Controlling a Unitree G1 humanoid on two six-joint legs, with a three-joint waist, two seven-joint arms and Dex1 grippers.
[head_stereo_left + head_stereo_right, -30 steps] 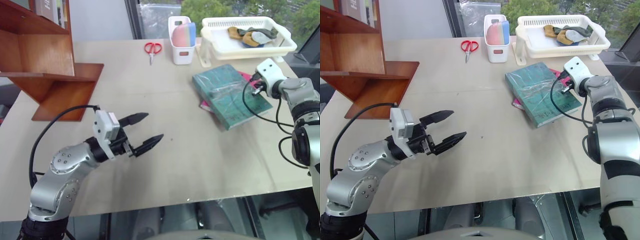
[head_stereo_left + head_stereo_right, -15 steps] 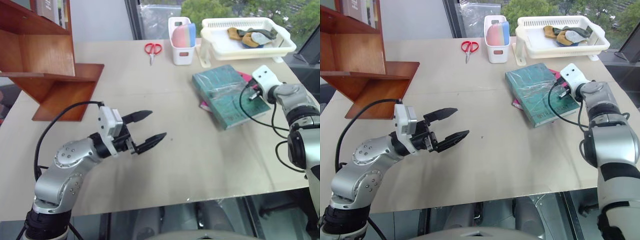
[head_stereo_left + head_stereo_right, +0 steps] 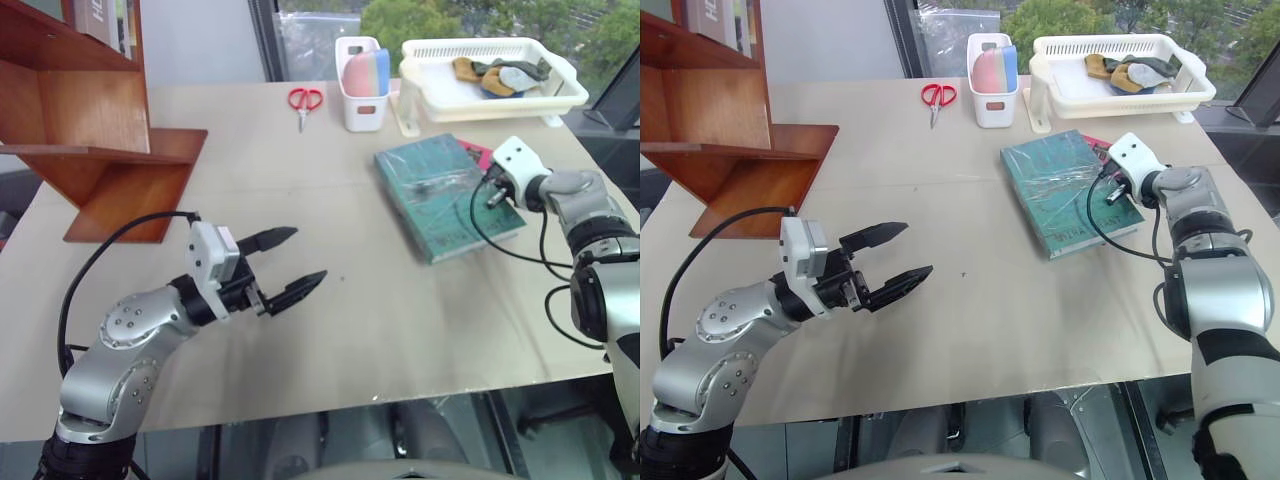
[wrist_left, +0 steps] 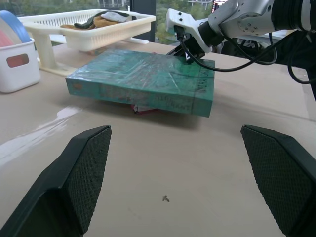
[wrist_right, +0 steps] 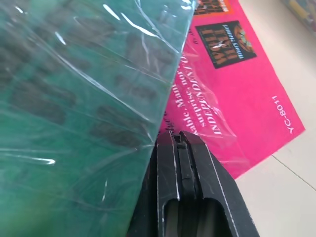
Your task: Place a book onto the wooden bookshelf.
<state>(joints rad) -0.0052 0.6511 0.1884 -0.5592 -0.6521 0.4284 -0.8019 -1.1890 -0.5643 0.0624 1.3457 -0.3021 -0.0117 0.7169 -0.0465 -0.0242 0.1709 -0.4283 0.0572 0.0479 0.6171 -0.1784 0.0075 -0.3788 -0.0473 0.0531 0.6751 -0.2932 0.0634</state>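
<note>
teal-green book (image 3: 444,194) lying flat on the beige table (image 3: 330,330), on top of a thinner pink book (image 5: 237,84), shrink-wrap glinting. right gripper (image 5: 181,148) pressed at the book's far right edge where the pink cover peeks out, black fingers closed together with nothing between them. left gripper (image 3: 290,268) hovering above the bare middle of the table, jaws spread wide and empty, pointing toward the book, well apart from it. wooden bookshelf (image 3: 90,120) standing at the far left edge of the table, well apart from the book. red-handled scissors (image 3: 305,98), a small white bin (image 3: 362,92) of coloured pads and a white basket tray (image 3: 490,78) holding gloves lined up along the back, near the window.
</note>
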